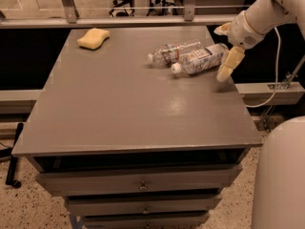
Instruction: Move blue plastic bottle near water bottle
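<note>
On the grey bench (119, 109), the thick, pale-labelled blue plastic bottle (200, 60) lies on its side just in front of the slim, clear, ribbed water bottle (172, 52), with the cream two-finger tool (221, 54) released, fingers spread, right of that water bottle.

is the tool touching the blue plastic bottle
Cannot tell. Camera view: the open tool straddles the base of the blue plastic bottle; neither gap nor contact shows plainly.

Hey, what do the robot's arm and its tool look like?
The arm is smooth, rounded and white, with a thin white cable hanging beneath it. The tool, near the table's far right corner, has two blunt cream-yellow fingers, spread open.
</note>
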You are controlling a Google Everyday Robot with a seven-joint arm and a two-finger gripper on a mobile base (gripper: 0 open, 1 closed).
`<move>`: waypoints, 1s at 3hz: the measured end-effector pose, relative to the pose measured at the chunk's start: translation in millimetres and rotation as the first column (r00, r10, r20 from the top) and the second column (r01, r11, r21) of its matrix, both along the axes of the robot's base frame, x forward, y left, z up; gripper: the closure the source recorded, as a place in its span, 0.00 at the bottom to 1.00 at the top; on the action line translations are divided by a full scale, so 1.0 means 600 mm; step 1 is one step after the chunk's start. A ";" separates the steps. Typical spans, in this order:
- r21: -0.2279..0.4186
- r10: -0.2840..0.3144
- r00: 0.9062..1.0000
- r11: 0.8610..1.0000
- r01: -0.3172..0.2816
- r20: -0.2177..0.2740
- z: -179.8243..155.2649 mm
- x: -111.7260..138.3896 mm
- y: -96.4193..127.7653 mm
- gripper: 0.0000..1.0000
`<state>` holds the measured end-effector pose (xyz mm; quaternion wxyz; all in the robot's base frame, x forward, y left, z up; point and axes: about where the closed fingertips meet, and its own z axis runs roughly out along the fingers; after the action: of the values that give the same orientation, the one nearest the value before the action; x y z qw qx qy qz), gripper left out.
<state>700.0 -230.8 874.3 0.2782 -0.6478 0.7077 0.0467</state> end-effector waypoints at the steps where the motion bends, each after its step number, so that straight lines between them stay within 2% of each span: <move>1: 0.081 -0.060 0.998 0.995 0.058 0.024 0.036 -0.028 0.000 0.00; 2: 0.240 -0.176 0.981 0.959 0.153 0.081 0.111 -0.099 -0.006 0.00; 3: 0.361 -0.256 0.961 0.910 0.204 0.103 0.143 -0.172 -0.011 0.00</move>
<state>596.7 -237.3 959.9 0.4431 -0.5023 0.7371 0.0893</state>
